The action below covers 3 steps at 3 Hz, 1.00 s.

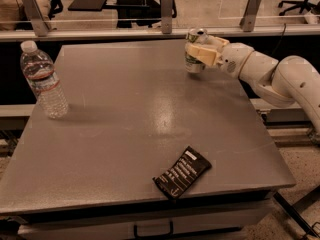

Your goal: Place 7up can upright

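The 7up can [193,63] is a small silver can with green and white markings. It stands about upright at the far right of the grey table [140,114], its base at or just above the surface. My gripper [201,54] reaches in from the right. Its pale fingers [204,55] are shut around the can's upper half. The white arm [280,76] runs off to the right edge of the view.
A clear plastic water bottle [44,81] stands upright at the table's left side. A flat black snack wrapper [182,172] lies near the front edge. A rail with metal posts [166,4] runs behind the table.
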Motion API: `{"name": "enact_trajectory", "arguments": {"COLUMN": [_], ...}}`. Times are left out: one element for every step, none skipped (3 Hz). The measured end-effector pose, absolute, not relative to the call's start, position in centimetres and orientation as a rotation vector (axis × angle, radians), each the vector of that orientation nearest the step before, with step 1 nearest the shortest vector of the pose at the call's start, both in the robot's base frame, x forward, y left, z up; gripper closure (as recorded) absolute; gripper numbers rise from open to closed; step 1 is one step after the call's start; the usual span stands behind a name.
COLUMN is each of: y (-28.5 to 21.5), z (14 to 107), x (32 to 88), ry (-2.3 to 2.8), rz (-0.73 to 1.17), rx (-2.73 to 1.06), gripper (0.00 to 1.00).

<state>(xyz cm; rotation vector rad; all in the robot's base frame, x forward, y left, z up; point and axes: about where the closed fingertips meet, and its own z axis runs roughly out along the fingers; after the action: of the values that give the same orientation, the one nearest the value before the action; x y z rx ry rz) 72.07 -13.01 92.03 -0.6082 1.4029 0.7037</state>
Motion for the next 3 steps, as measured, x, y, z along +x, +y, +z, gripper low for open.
{"name": "enact_trajectory", "arguments": {"y": [-13.33,-13.53,-13.75], "z": [91.6,91.31,91.05], "x": [72.07,71.9,71.48], "ry": [1.402,1.403,1.412], "rz": [0.692,0.686,0.677], "rx": [-0.599,-0.594,-0.596], "gripper": [0.85,0.62,0.31]}}
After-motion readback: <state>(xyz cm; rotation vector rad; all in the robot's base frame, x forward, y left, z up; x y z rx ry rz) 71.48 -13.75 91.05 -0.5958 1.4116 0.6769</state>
